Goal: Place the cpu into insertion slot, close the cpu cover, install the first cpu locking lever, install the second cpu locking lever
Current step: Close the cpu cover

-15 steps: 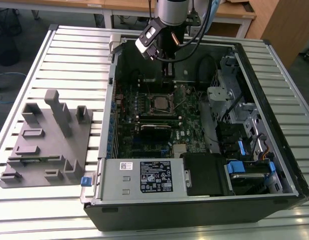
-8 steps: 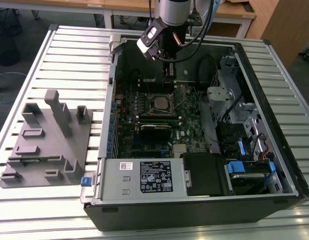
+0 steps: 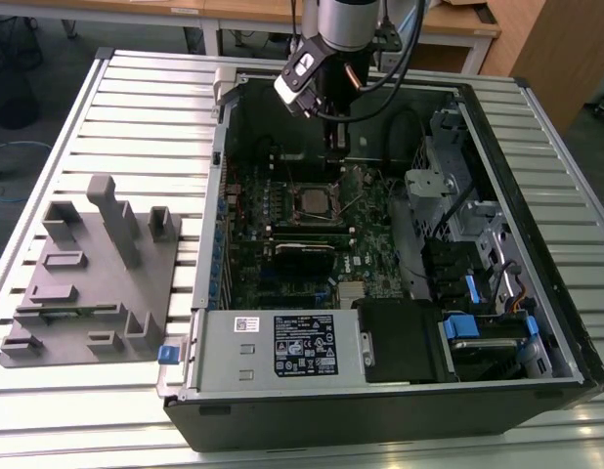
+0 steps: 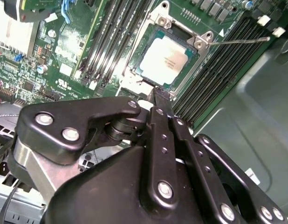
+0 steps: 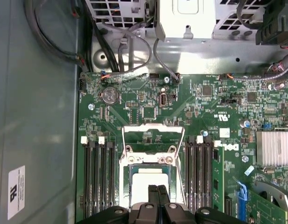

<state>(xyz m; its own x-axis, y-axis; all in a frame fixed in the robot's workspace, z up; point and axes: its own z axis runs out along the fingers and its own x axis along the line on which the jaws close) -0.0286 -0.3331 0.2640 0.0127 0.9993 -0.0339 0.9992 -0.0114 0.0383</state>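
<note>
An open black computer case (image 3: 380, 420) lies on a slatted metal worktop (image 3: 107, 98). On the exterior view's left, just beside the case, stands a grey moulded holder block (image 3: 87, 283). A silver power supply box (image 3: 273, 347) fills the case's near edge, with a small blue clip (image 3: 166, 354) at its corner. In the first wrist view, a green circuit board (image 5: 200, 102) carries a coin battery (image 5: 109, 96), a finned heat sink (image 5: 274, 148) and long black memory slots (image 5: 98, 172).

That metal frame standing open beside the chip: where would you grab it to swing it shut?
Probably the free top bar of the cover, from above. It stands tilted up from its hinge beside the chip, and its window leaves room for a finger on each side of that thin bar.
</note>
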